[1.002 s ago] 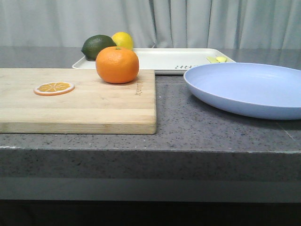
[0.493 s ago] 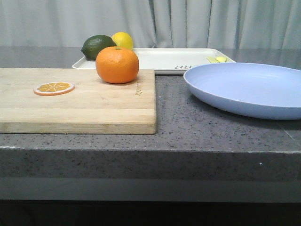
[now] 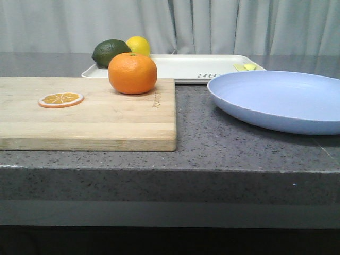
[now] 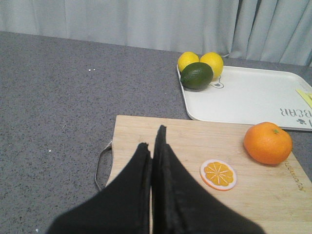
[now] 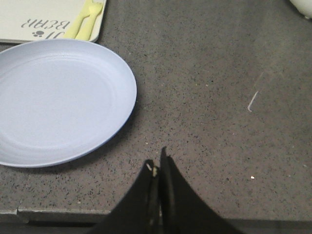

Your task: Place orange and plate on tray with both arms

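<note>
Nothing moved since earlier, orange [image 3: 132, 73] on cutting board [image 3: 106, 114], both jaws closed, empty.

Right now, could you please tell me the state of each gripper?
Left gripper: closed, holding nothing, above the cutting board.
Right gripper: closed, holding nothing, beside the plate.

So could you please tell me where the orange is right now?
In the front view, the orange sits on the cutting board's far right corner, just before the tray.
</note>
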{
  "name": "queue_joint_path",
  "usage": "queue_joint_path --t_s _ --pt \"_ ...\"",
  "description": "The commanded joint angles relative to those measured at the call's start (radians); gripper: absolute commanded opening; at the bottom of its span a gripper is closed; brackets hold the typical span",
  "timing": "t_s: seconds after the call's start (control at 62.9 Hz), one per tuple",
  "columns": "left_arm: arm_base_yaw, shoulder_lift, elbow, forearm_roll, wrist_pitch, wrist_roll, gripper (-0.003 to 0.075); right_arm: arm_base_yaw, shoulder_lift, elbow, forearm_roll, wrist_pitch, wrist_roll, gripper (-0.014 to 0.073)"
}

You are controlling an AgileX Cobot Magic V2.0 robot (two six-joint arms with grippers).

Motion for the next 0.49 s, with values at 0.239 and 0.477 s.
queue_joint_path --t_s 0.239,0.477 --pt "-0.001 0.016 -0.03 -0.003 -0.057 -0.004 0.0525 0.0 0.014 -0.028 0.001 0.001 -0.014 0.0579" --pt "-0.024 0.062 -0.03 -0.026 -0.062 0.061 0.064 0.0 0.014 -0.028 0.188 0.029 -0.178 0.0605"
